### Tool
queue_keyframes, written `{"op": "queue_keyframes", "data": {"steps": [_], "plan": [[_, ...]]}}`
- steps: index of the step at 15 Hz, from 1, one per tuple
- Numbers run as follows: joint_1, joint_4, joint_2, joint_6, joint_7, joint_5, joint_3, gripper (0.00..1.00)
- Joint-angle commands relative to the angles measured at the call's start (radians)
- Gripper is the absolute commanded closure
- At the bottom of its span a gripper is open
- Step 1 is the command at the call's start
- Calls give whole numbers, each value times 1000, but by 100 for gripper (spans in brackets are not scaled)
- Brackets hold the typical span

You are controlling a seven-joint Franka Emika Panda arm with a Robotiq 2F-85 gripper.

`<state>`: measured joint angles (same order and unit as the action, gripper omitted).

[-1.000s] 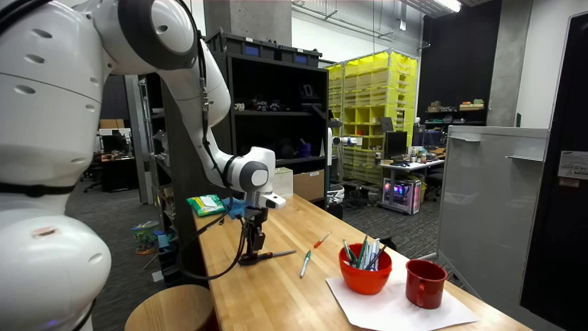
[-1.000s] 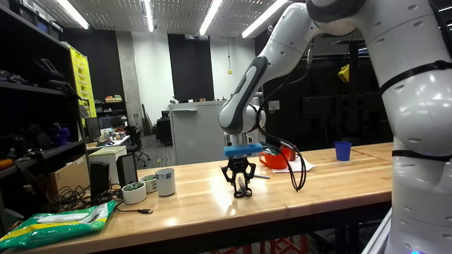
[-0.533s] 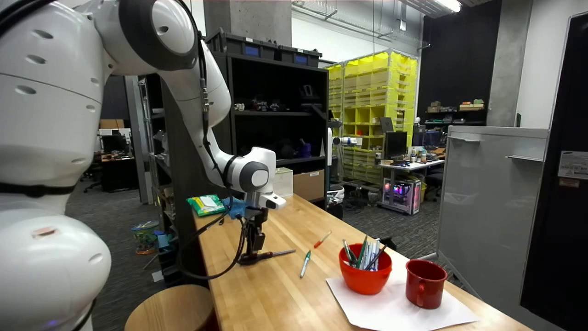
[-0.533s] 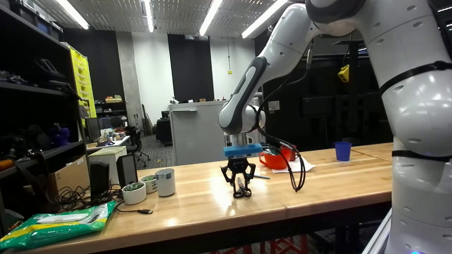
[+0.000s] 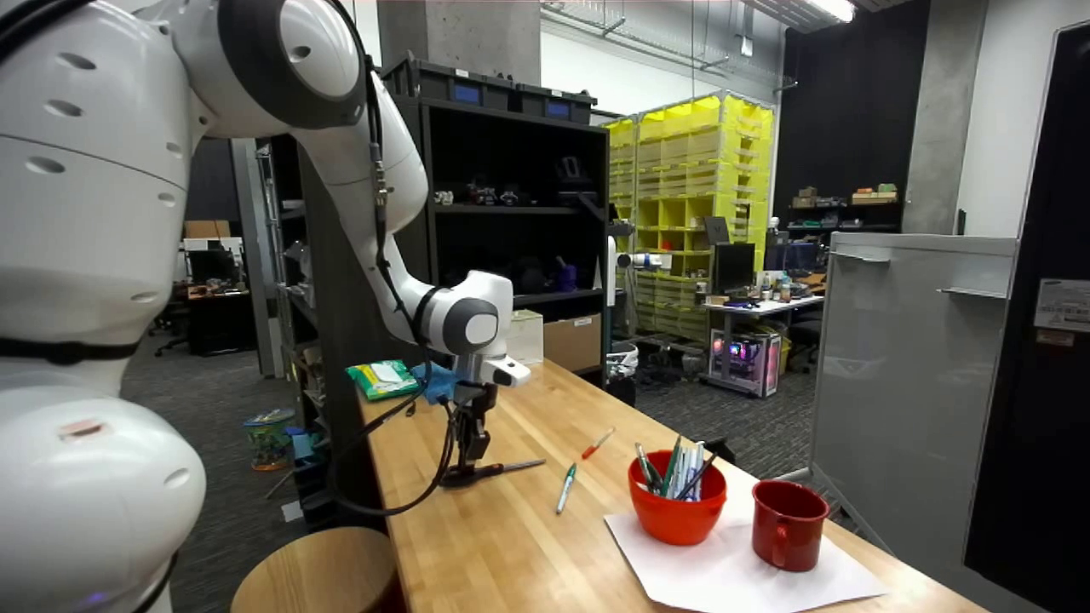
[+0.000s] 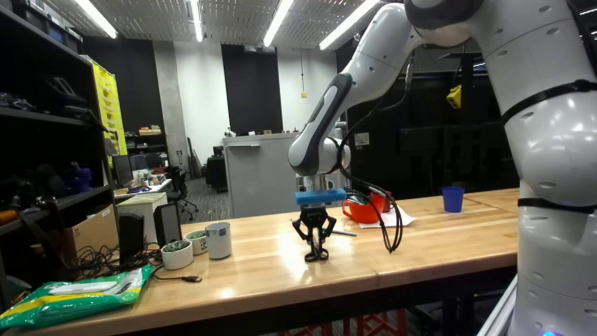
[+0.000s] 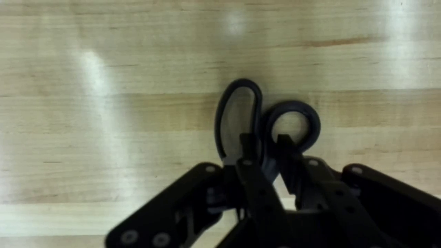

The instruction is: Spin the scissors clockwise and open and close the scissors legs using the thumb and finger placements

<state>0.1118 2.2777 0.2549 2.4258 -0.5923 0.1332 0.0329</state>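
Scissors have both handle loops pinched together by the gripper.

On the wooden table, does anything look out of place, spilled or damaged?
Mildly odd: a green-and-white pen and a thin orange-and-pale stick lie loose on the table, while other pens sit in the red bowl. I see no spill or damage.

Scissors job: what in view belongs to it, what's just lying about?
In the job:
scissors
their handle loops
end effector

Lying about:
red bowl
red mug
white paper
green-tipped pen
orange-and-pale stick
blue cup
green packet
grey cup
two potted succulents
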Motion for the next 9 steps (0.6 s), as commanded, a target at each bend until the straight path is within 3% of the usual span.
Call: {"op": "queue_keyframes", "data": {"steps": [1, 2, 4, 6, 9], "plan": [[-1, 18, -11, 4, 31, 36, 4, 94], [-1, 19, -12, 4, 35, 40, 4, 90], [-1, 17, -9, 0, 40, 43, 4, 94], [-1, 15, -3, 0, 41, 44, 4, 90], [-2, 12, 1, -2, 44, 45, 4, 69]]}}
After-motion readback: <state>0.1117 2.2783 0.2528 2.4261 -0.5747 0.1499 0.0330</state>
